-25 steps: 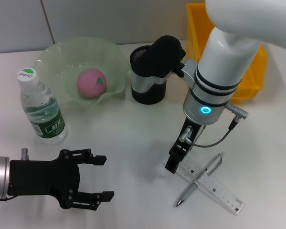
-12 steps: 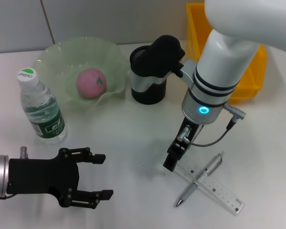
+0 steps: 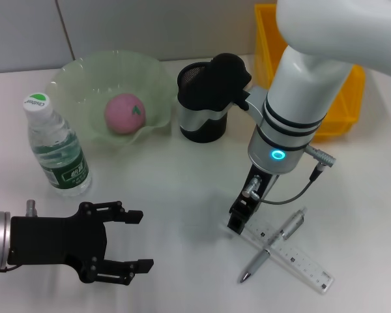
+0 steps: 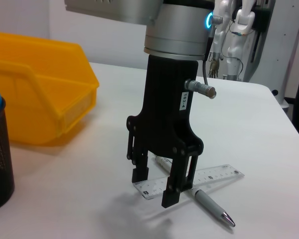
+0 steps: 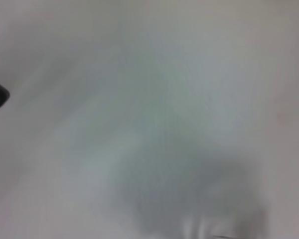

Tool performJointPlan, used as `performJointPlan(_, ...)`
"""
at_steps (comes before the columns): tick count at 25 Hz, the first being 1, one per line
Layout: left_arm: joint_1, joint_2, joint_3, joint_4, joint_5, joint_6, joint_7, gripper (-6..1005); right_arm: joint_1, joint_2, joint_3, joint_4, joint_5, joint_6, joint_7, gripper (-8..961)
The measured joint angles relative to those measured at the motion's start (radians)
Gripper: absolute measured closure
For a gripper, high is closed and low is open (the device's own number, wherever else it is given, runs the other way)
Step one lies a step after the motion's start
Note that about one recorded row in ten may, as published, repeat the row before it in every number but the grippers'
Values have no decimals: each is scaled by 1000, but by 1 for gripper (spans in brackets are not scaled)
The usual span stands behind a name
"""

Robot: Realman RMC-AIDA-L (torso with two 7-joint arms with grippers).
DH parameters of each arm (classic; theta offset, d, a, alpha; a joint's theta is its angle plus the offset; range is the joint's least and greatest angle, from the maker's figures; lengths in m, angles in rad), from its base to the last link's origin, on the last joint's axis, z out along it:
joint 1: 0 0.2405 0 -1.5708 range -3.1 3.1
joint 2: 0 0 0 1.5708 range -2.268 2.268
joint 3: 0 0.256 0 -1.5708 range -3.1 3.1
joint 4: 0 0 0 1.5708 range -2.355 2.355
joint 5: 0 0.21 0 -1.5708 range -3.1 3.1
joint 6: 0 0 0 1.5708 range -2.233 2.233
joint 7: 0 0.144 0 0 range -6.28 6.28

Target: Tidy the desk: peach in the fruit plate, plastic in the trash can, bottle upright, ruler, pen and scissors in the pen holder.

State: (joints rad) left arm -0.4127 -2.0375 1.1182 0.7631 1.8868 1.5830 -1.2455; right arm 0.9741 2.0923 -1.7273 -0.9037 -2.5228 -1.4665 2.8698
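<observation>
White desk (image 3: 182, 189): right claw (image 4: 156, 188), jaws apart, hides ruler (image 4: 209, 176) end; left claw (image 3: 127, 239) spread.

1. We see the peach (image 3: 124, 113), pink and round, lying in the pale green fruit plate (image 3: 72, 77) at the back left of the desk.
2. The water bottle (image 3: 57, 149), clear with a white cap and green label, stands upright beside that plate.
3. The black mesh pen holder (image 3: 197, 132) stands upright right of the plate; something blue shows at its rim in the left wrist view.
4. The clear ruler (image 3: 293, 255) lies flat at front right.
5. The silver pen (image 3: 272, 246) lies across the ruler, touching it.
6. The yellow bin (image 3: 339, 107) stands at back right.
</observation>
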Motion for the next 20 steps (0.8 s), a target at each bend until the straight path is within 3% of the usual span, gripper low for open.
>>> performJointPlan(4,0,0,0,-2,0,0,0,157,0,0,-8,6,2,-1,1,411)
performJointPlan(15,4,0,-1,-3,-2,0,0,157,0,0,-12,6,3,3,3,555)
performJointPlan(20,5,0,-1,-1,-3,0,0,157,1,0,-5,4,3,3,3,562)
